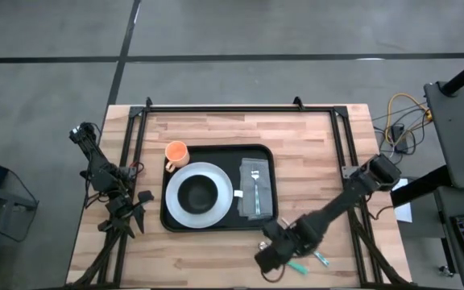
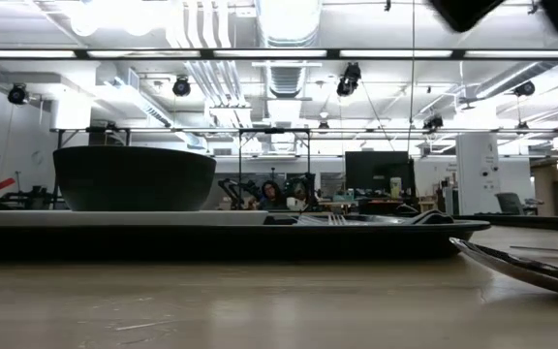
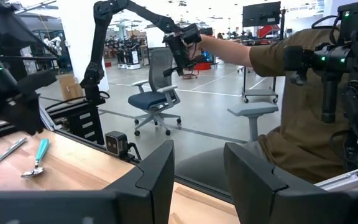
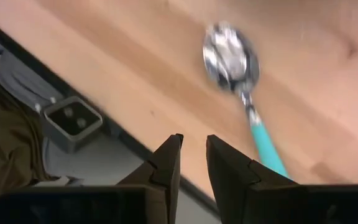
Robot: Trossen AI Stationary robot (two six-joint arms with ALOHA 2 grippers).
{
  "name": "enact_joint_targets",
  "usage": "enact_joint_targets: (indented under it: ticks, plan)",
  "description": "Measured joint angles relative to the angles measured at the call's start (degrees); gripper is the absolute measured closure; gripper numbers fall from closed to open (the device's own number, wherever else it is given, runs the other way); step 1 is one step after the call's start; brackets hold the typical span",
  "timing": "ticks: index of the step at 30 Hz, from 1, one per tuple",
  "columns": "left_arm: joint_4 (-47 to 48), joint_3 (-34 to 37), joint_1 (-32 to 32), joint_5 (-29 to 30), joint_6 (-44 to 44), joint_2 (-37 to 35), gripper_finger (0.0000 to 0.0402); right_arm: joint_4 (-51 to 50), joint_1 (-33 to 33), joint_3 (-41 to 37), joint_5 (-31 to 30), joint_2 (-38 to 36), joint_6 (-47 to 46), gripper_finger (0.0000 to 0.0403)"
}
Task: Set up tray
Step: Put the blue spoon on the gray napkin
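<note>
We see the right gripper [image 1: 274,256] near the teal-handled spoon [image 4: 244,93] on the bench [image 1: 216,258], jaws narrowly parted, grasping nothing; left gripper [image 3: 197,180] released.

two dark jointed arms [image 1: 341,201] with black angular two-finger grippers; a person [image 3: 303,106] nearby wears an olive short-sleeved shirt.

Task items we see on the wooden table [image 1: 216,129]

Orange cup [image 1: 176,151], white plate [image 1: 220,201] with black bowl [image 1: 197,193], fork [image 1: 256,187] on grey napkin [image 1: 246,205], teal-handled spoon [image 4: 241,81].
</note>
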State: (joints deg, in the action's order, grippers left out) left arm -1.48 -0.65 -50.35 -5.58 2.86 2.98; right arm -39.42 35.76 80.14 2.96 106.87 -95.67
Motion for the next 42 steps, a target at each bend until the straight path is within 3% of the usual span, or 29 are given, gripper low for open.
enact_joint_targets:
  ticks: [11, 26, 31, 42]
  plan:
    - [0.01, 0.01, 0.00, 0.00, 0.02, 0.00, 0.0281, -0.57, 5.72, -0.35, -7.46, 0.05, 1.72, 0.0335]
    - [-0.01, 0.00, 0.00, 0.00, 0.02, 0.00, 0.0281, -1.71, 6.00, -4.03, -7.55, 0.09, 14.24, 0.0335]
    - [0.01, 0.01, 0.00, 0.00, 0.02, 0.00, 0.0281, 2.65, 6.37, -7.30, -7.42, 0.11, 18.76, 0.0335]
    - [0.00, -0.01, 0.01, -0.01, 0.01, 0.00, 0.0281, 16.77, 7.30, -19.15, -6.63, 0.10, 19.47, 0.0335]
